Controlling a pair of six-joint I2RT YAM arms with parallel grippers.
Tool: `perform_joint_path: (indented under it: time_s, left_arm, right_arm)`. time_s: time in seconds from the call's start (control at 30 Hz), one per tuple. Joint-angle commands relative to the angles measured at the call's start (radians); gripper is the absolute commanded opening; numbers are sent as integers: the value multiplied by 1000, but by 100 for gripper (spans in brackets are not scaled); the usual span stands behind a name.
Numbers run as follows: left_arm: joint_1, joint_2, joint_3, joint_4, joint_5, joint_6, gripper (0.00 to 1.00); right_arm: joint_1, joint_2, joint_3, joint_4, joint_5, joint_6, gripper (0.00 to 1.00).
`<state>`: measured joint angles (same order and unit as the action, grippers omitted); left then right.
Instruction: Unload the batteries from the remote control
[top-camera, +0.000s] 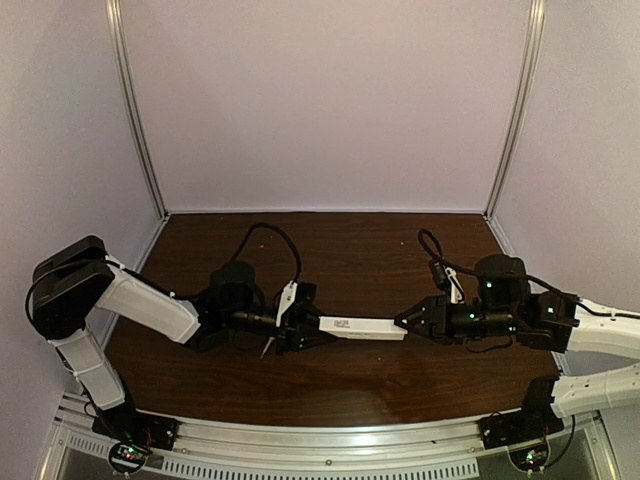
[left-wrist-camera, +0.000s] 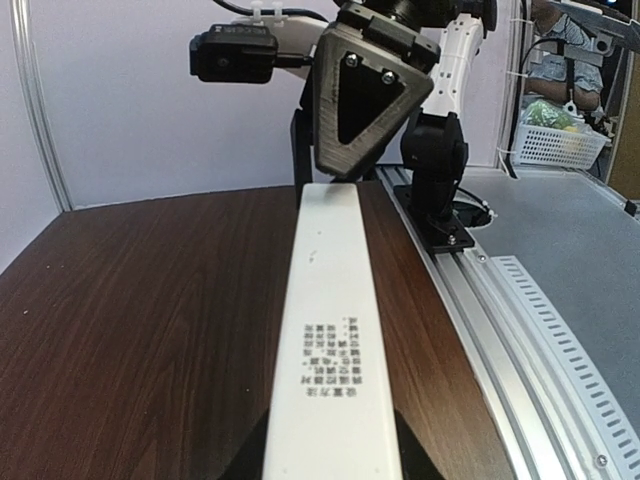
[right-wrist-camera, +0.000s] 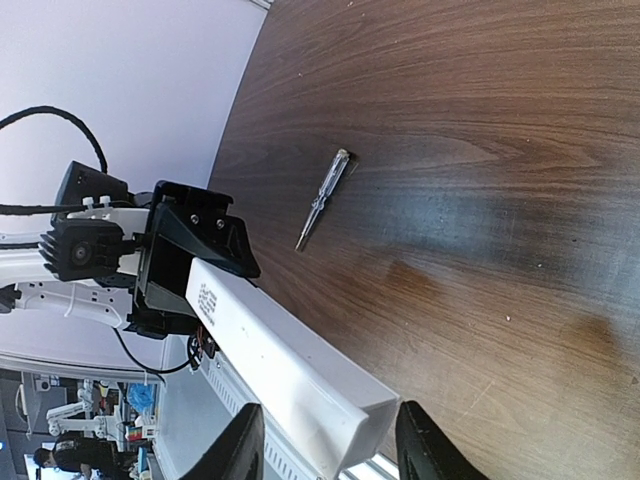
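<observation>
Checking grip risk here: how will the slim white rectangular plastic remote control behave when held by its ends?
Probably stiff: the remote control runs straight, without sag, from the left gripper to the right gripper. Its smooth, glossy plastic faces look slippery, so it might slide in a loose pinch.

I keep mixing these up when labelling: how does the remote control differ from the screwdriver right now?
The remote control is a broad white bar; the screwdriver is a thin rod with a clear handle. The remote control is held off the table, one end in the left claw; the screwdriver lies flat on it. Both are long and narrow.
</observation>
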<state>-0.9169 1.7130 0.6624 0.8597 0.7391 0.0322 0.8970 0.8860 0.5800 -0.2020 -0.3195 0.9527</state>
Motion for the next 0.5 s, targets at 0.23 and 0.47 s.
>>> perform_joint_path:
  time_s: [0.23,0.47]
  left_arm:
    - [7,22,32,27,-28,11,0]
    - [8,32,43,17,-41,14,0]
  right_arm:
    - [-3,3,-19,11,-5,9,41]
    - [-3,10,-20,15,-4,14,37]
